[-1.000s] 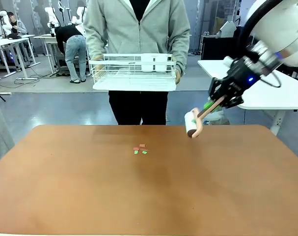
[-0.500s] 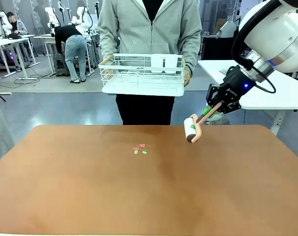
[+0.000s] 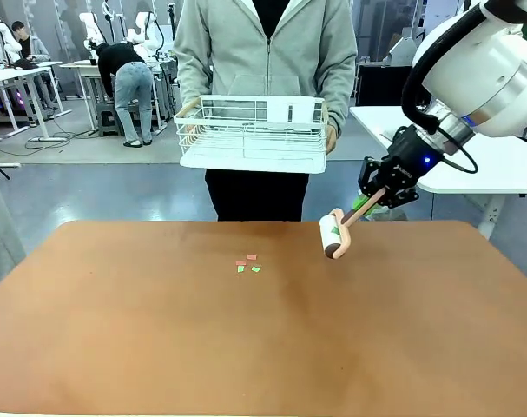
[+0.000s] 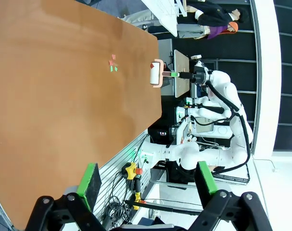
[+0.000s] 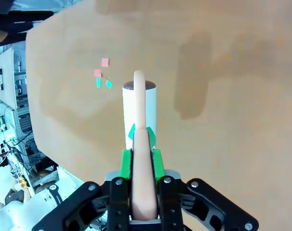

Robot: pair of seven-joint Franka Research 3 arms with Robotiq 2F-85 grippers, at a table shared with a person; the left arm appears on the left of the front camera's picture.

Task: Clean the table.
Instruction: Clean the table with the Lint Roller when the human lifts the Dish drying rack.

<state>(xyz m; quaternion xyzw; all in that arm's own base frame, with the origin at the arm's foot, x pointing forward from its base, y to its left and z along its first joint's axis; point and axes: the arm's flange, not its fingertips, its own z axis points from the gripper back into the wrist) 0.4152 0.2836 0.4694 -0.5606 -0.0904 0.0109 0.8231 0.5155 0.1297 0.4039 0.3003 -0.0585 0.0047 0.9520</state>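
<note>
Reaches over the wide reddish-brown table (image 3: 263,347), spread across the foreground; faces a person (image 3: 263,43) in a grey hoodie beyond its far edge, a white wire rack (image 3: 254,130) level in both hands; clamps the right gripper (image 5: 141,161) tight on the pink handle of a lint roller (image 3: 334,234), white drum low over the far right of the top, contact unclear; holds the left gripper (image 4: 148,179) with green pads spread wide; has red and green paper scraps (image 3: 248,263) near mid-table, left of the drum.

right arm (image 3: 484,65): white, rounded | right pincer (image 3: 372,195): black, green pads | cable (image 3: 422,54): black
</note>
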